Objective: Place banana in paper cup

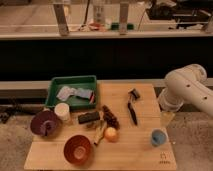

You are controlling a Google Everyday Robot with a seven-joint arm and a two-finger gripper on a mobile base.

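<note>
The banana (100,133) looks like a thin, brownish-yellow piece lying near the middle front of the wooden table (145,155), just left of an orange (111,134). The white paper cup (62,112) stands upright at the left, below the green tray and beside the purple bowl. My white arm (184,90) shows, at the right edge beside the table. My gripper is in view.
A green tray (55,86) with wrappers sits at the back left. A purple bowl (45,123) and an orange bowl (77,148) stand front left. A black block (89,117), a dark red bunch (111,118), a black tool (132,107) and a blue cup (157,137) also lie on the table.
</note>
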